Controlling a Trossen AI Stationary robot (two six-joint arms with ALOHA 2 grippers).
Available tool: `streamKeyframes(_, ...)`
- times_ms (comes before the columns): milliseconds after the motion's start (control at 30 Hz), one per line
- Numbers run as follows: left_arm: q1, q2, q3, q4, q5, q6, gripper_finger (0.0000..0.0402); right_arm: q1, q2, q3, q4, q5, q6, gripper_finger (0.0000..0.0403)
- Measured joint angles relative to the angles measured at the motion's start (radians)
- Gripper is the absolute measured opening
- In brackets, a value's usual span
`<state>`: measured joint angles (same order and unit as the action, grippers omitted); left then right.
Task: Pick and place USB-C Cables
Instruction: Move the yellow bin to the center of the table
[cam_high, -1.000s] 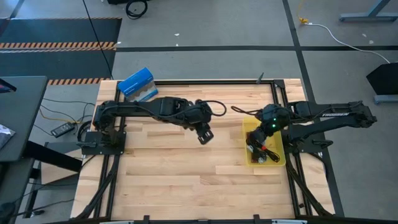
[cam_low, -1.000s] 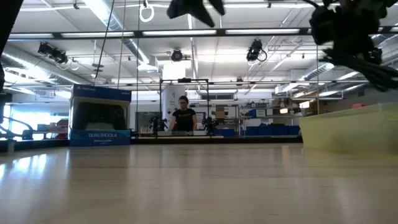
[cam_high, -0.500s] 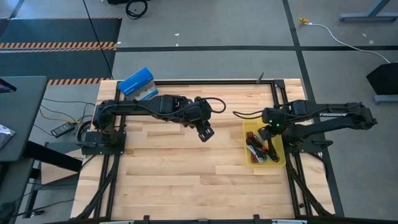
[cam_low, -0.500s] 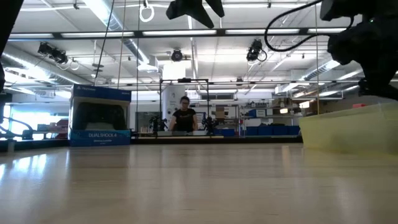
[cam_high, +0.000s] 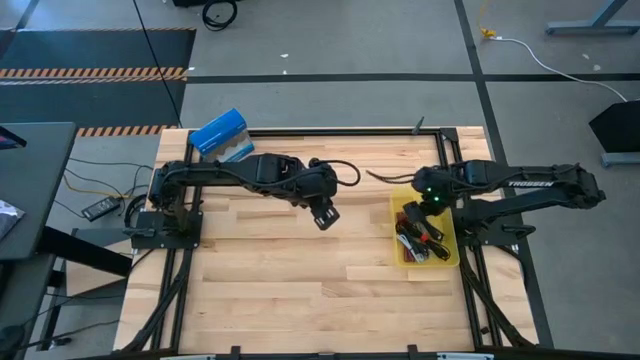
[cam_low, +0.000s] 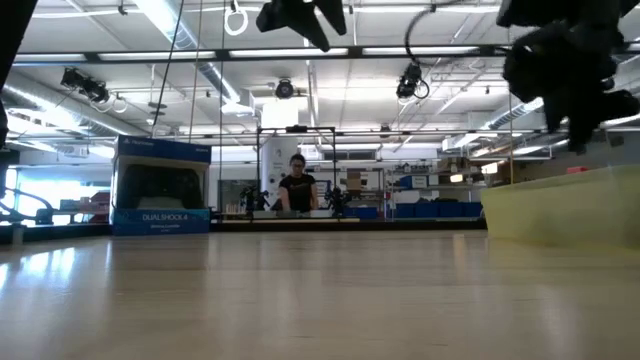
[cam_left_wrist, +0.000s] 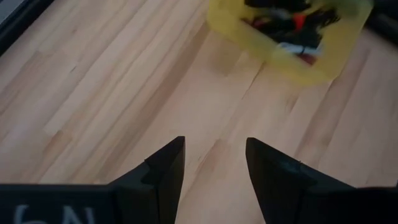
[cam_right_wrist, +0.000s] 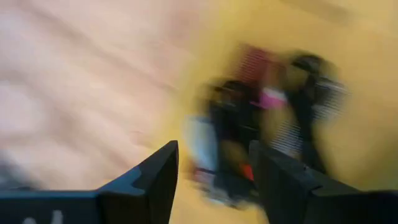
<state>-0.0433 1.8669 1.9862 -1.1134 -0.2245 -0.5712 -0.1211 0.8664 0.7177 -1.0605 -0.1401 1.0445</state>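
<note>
Several USB-C cables (cam_high: 418, 238), black and red bundles, lie heaped in a yellow bin (cam_high: 447, 258) at the table's right. My right gripper (cam_high: 420, 207) hangs open over the bin's far end, clear of the cables (cam_right_wrist: 233, 134), which show blurred between and beyond its fingers. My left gripper (cam_high: 322, 212) hovers open above the bare wood at the table's middle with nothing between its fingers (cam_left_wrist: 166, 168). The bin (cam_left_wrist: 249, 38) and its cables (cam_left_wrist: 286, 25) show ahead of it.
A blue box (cam_high: 218, 133) sits at the table's far left corner and shows in the low view (cam_low: 160, 190). A black frame rail (cam_high: 330, 131) runs along the far edge. A person (cam_low: 296, 187) stands far off in the room behind.
My right gripper has come down toward the yellow bin and opened, and the cables lie uncovered in the bin. My left gripper has shifted slightly toward the table's left.
</note>
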Motion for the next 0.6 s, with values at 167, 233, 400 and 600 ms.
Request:
streamKeyframes(167,0.001,-0.013,0.000,-0.062,-0.001,0.012,0.0176,0.003,0.029,0.000,0.204,0.029,0.176,0.0197)
streamKeyframes(233,0.001,-0.018,0.000,-0.070,-0.006,0.012,0.0176,0.003,0.073,0.000,0.221,0.050,0.202,0.0188)
streamKeyframes(400,0.001,-0.053,0.000,-0.101,-0.039,0.014,0.0176,0.011,0.197,0.000,0.263,0.016,0.196,0.0171)
streamKeyframes(600,0.001,-0.110,0.000,-0.158,-0.100,0.006,0.0176,0.046,0.316,0.000,0.326,-0.011,0.217,0.0166)
